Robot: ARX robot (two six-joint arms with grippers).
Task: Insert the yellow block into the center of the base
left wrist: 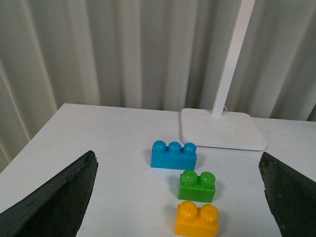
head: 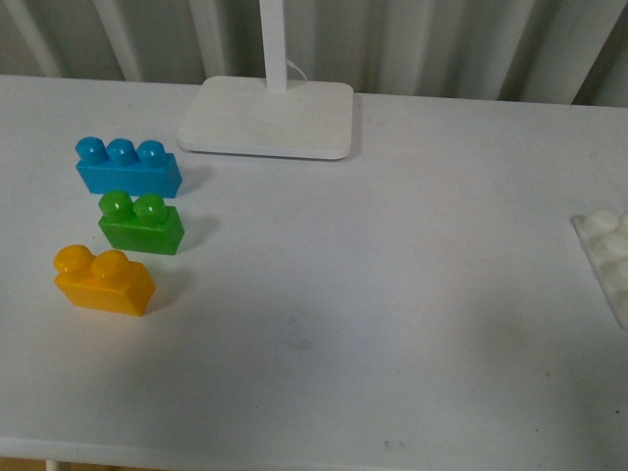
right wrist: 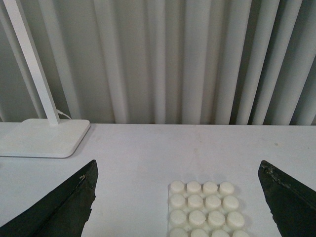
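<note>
Bricks stand in a short column at the left of the front view. The yellow block (head: 103, 282) is lowest in the frame, at mid-left. A green brick (head: 141, 225) sits just above it and a longer blue brick (head: 128, 167) above that, the green one set slightly further right than the yellow. The yellow block is a glossy yellow-orange plastic brick with two rounded studs on top, upright on the white table (head: 373, 324), and matches the green one in size. Whether it touches the green brick I cannot tell; they look just apart.

At top centre a smooth white lamp foot (head: 267, 120) lies flat, with a white post (head: 274, 44) rising out of the frame. Behind it hangs a grey ribbed backdrop (right wrist: 197, 59).

The base (head: 606, 257) is at the far right edge of the front view, cut off by the frame, well apart from the yellow block. Only tabletop with faint grey marks lies between them. The right wrist view shows the base more fully: a flat white plate with four columns of round studs, its nearest row cropped.

The left gripper (left wrist: 176, 154) looks towards the three bricks with its jaws spread wide, its dark fingers (left wrist: 54, 202) at either side of that picture. The right gripper (right wrist: 177, 163) is likewise spread wide, facing the base.
</note>
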